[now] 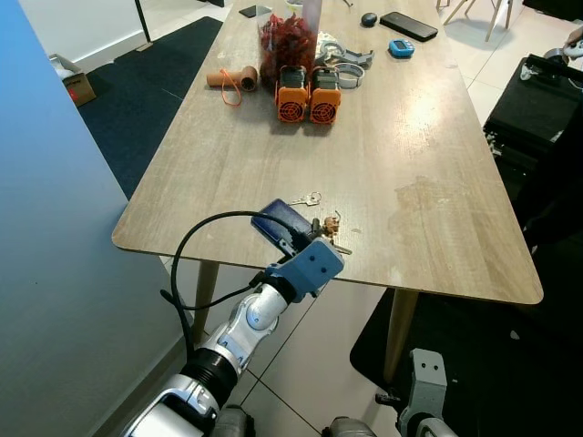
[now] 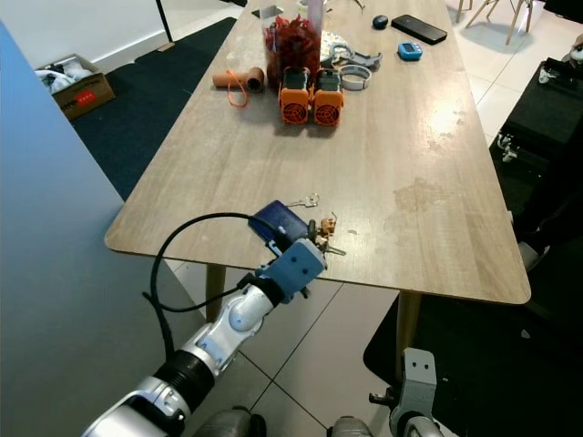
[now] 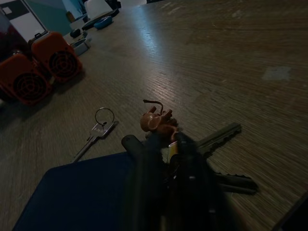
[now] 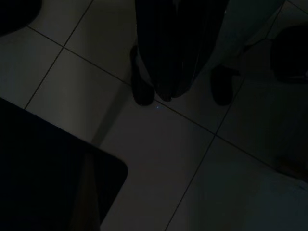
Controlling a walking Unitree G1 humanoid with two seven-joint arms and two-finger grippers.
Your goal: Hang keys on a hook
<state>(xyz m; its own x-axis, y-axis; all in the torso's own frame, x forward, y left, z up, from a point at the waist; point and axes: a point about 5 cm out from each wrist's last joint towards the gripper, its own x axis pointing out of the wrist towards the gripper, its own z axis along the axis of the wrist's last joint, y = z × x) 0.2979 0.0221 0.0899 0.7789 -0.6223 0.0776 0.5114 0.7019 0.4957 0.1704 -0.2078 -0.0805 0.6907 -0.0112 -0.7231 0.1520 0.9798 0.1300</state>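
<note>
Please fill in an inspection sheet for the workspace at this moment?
Surface: wooden table, a faint stain right of centre.
Job's things: key bunch with brown charm near the front edge; single key just behind it; no hook seen.
Clutter: blue card by the keys; two orange units, red-filled jar, phone at the far end.
Grippers: left tool closed at the key bunch; right tool hangs over the floor.
Cables: black cable loops along the left arm.
Surroundings: tiled floor, dark rug, cardboard box.
</note>
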